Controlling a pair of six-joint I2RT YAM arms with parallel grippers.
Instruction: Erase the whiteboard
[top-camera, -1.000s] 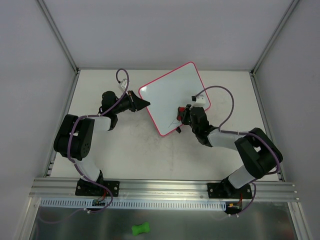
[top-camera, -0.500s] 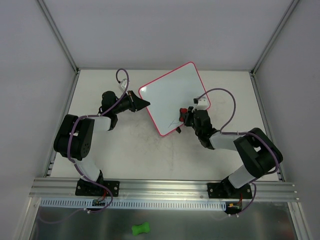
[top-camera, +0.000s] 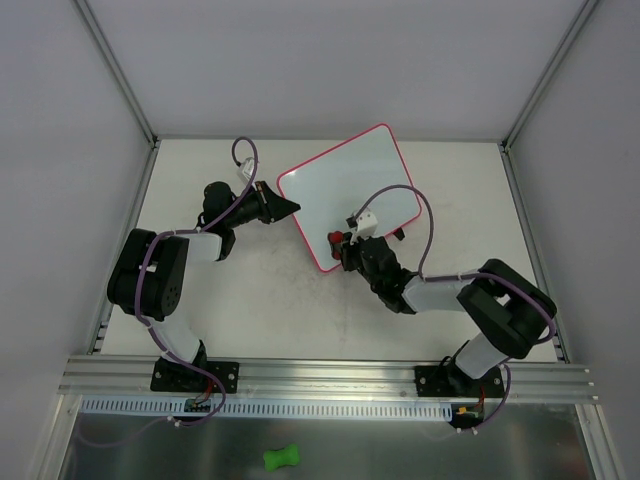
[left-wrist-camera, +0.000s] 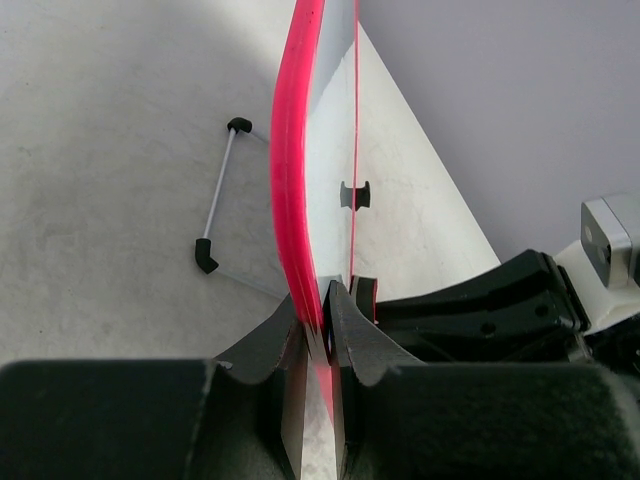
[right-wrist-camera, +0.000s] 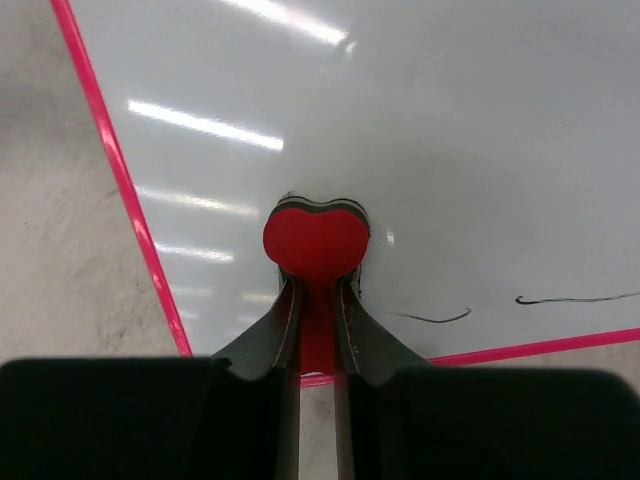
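Left tool (left-wrist-camera: 325, 305): you had it clamped on the edge of the board (left-wrist-camera: 330, 120).
Right tool (right-wrist-camera: 318, 290): clamped on the eraser (right-wrist-camera: 316, 238), which touched the board near its lower-left corner.

Off-white table (top-camera: 270, 300), scuffed w/ faint grey marks, sits inside an enclosure w/ plain grey walls (top-camera: 300, 60) at back, left & right. Alu posts (top-camera: 115, 70) run along the wall corners. At the near edge: a horizontal alu rail (top-camera: 330, 372), then a white slotted strip (top-camera: 330, 407). Below that, a small green bone-shaped object (top-camera: 281, 458) lies on a shiny metal sheet (top-camera: 380, 450), well apart from the table.
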